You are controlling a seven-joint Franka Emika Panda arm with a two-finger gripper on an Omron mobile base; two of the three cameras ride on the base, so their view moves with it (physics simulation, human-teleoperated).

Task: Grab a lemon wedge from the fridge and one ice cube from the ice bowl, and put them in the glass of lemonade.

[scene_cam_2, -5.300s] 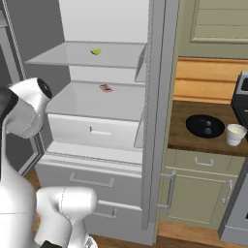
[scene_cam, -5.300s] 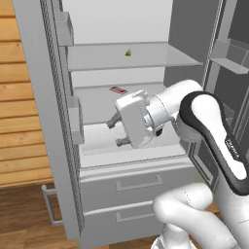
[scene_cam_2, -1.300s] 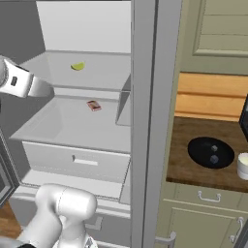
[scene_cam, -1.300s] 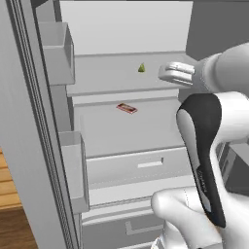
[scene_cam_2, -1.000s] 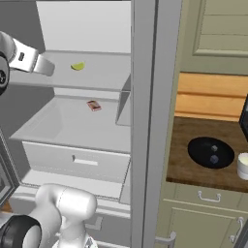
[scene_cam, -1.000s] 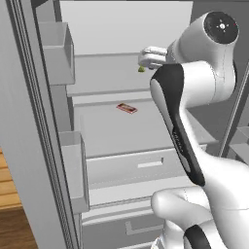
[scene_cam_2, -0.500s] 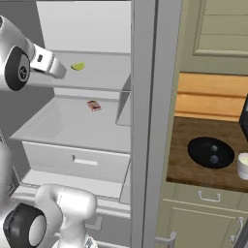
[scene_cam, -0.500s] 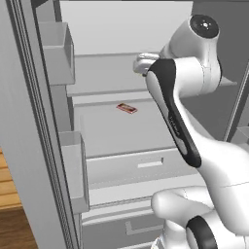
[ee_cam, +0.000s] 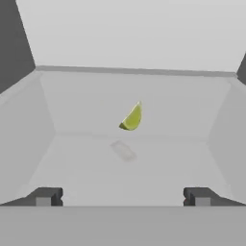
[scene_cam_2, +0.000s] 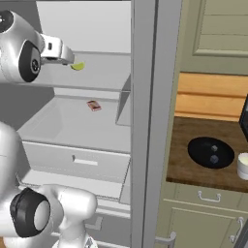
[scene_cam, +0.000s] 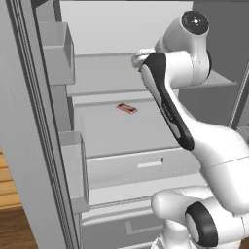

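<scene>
your gripper (ee_cam: 123,197) hangs jaws wide over the fridge's (scene_cam_2: 145,121) upper shelf (ee_cam: 72,163), lemon wedge (ee_cam: 132,117) ahead, untouched.

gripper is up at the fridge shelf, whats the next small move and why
Probably ease the gripper straight forward toward the lemon wedge. In the hand view the wedge lies on the upper shelf ahead of the open fingers, roughly centred between them but not yet within them. In the right base view the wedge sits just past the hand. Closing should wait until the fingers flank it.
</scene>
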